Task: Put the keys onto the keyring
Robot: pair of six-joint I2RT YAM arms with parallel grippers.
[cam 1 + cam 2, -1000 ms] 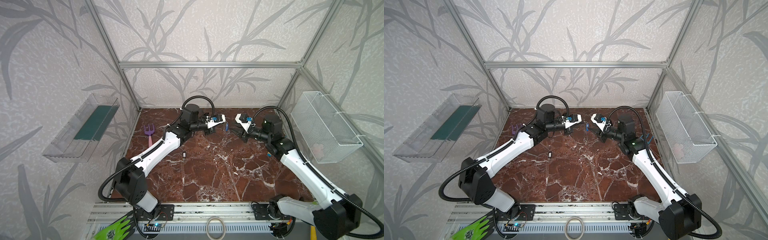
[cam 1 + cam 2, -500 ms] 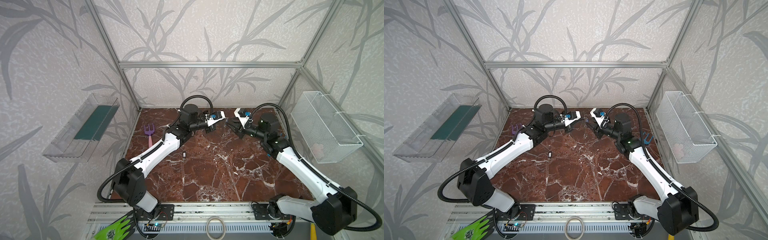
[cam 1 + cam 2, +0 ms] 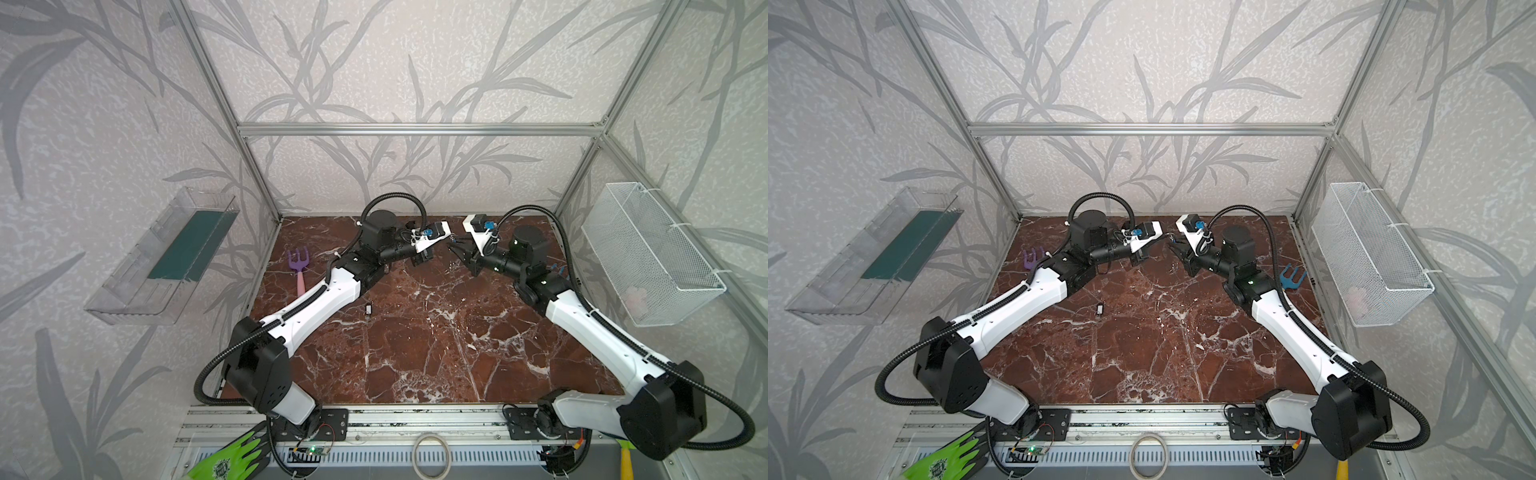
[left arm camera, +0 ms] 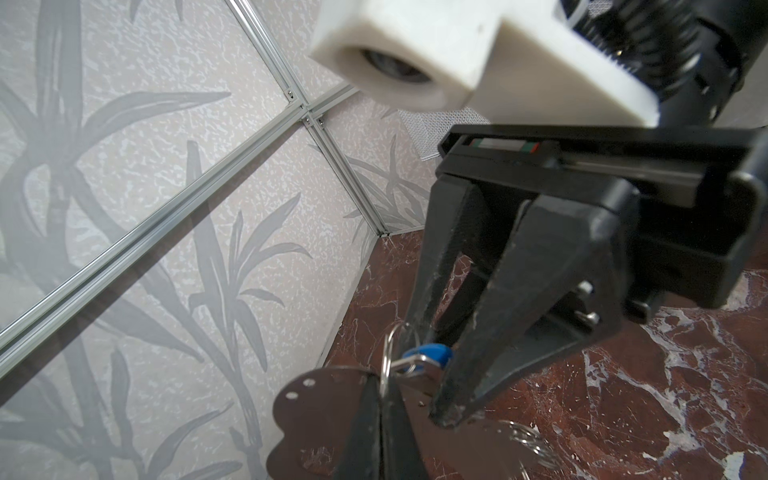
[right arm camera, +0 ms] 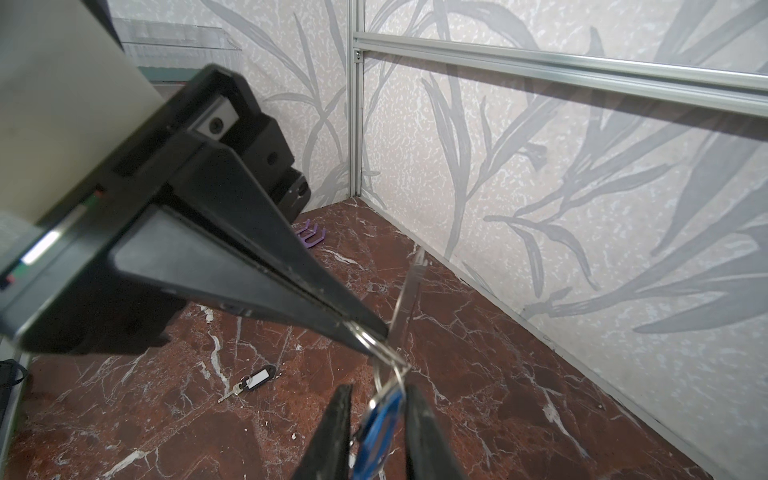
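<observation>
My left gripper (image 4: 380, 399) is shut on a small wire ring of the keyring (image 4: 320, 415), a flat grey plate held up above the back of the table. In the right wrist view the plate shows edge-on (image 5: 409, 291). A key with a blue tag (image 5: 382, 424) hangs from that wire ring. My right gripper (image 5: 379, 388) has its fingers on either side of the blue tag, with a gap still showing on one side. In both top views the two grippers meet tip to tip (image 3: 452, 243) (image 3: 1171, 243). The other key, with a black-and-white tag (image 3: 368, 308) (image 5: 257, 380), lies on the marble.
A purple toy fork (image 3: 298, 266) lies at the back left and a blue one (image 3: 1291, 277) at the right edge. A wire basket (image 3: 648, 253) hangs on the right wall, a clear tray (image 3: 166, 262) on the left. A pale ring (image 3: 431, 453) and a green glove (image 3: 226, 461) lie by the front rail.
My right gripper has moved left up to the left gripper, and its jaws have narrowed around the blue tag. The left gripper has stayed shut and shifted only slightly.
</observation>
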